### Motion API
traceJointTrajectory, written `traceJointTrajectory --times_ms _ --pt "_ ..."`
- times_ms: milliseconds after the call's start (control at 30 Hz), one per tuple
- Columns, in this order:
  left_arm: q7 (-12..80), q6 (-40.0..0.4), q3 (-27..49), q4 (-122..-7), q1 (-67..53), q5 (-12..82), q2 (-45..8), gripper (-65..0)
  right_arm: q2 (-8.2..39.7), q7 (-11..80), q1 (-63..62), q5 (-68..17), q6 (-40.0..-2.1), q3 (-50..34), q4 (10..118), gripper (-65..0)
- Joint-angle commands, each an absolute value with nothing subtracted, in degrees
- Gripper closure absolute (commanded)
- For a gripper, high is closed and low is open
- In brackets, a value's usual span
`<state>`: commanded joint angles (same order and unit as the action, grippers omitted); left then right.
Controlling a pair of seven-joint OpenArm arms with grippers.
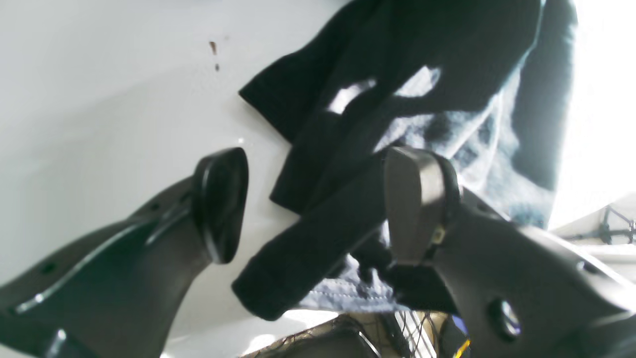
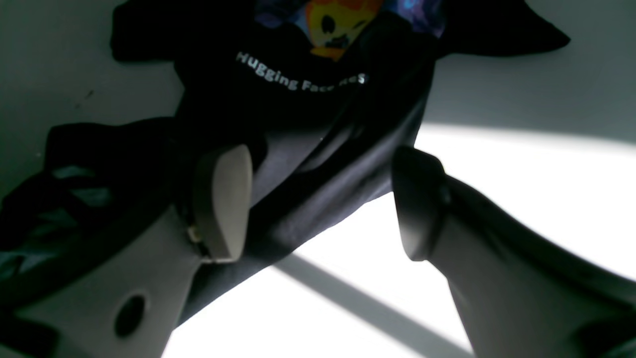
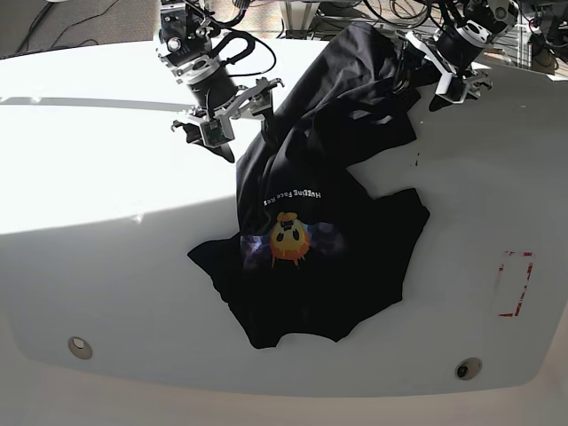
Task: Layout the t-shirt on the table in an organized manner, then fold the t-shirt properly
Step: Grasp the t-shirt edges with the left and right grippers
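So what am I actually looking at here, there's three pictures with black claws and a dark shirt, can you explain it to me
This is a two-armed robot working on a white table. One picture comes from a camera above, showing everything. The other two come from cameras mounted on each wrist, looking out between that arm's own two fingers. A black t-shirt lies crumpled on the table, its orange emoji-face print facing up. The left gripper and the right gripper hover at the shirt's far end, one on each side. Both are open and neither is holding the cloth. The table also has two metal discs and a red dashed rectangle.
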<state>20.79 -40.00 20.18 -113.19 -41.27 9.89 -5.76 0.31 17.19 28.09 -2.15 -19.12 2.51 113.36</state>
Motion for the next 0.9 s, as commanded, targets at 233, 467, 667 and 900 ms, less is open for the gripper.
traceJointTrajectory --times_ms 233,467,667,900 --pt "21.41 -40.00 20.00 -113.01 -43.38 9.54 -7.78 -39.2 0.31 17.19 28.35 -2.15 -19.12 2.51 113.36 -43.1" --pt "21.49 -40.00 18.77 -111.87 -43.91 9.45 -10.15 -39.2 0.40 17.19 28.70 -2.15 -19.12 2.51 113.36 -43.1" --pt "21.58 -40.00 18.15 -111.60 -42.77 6.73 -9.98 -39.2 0.40 17.19 28.79 -2.15 -19.12 2.51 113.36 -43.1" --pt "28.00 -40.00 12.70 -111.16 -39.16 0.40 -9.98 -39.2 0.40 17.19 28.79 -2.15 -19.12 2.51 113.36 -43.1"
